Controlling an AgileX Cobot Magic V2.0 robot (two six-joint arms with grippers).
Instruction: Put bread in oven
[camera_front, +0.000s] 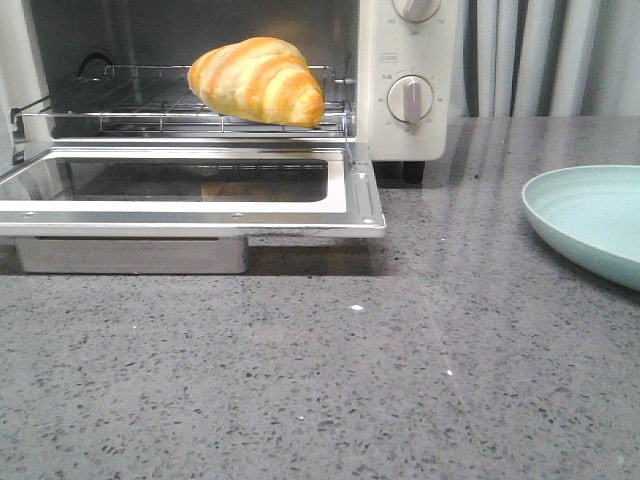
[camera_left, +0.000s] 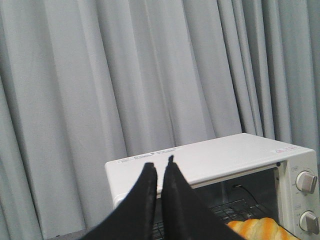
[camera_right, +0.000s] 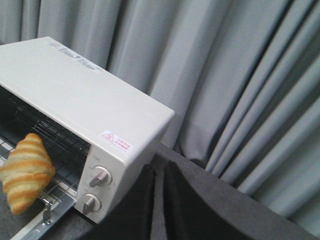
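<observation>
Here, bread (camera_front: 258, 80): glossy golden-orange roll, pale stripes, tapered ends, on the rack's front edge.
Oven (camera_front: 405, 120): cream-white, door down.
Left fingers (camera_left: 159, 170): closed, empty.
Right fingers (camera_right: 161, 176): closed, empty.

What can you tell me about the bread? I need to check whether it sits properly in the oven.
The bread is a croissant-shaped roll, glossy golden-orange with pale yellow stripes and tapered ends. It lies on its side on the wire rack of the oven, near the rack's front edge and toward the knob side, one tip reaching about to the front rail. The door hangs open below it. Nothing else touches it; neither gripper is near it.
</observation>
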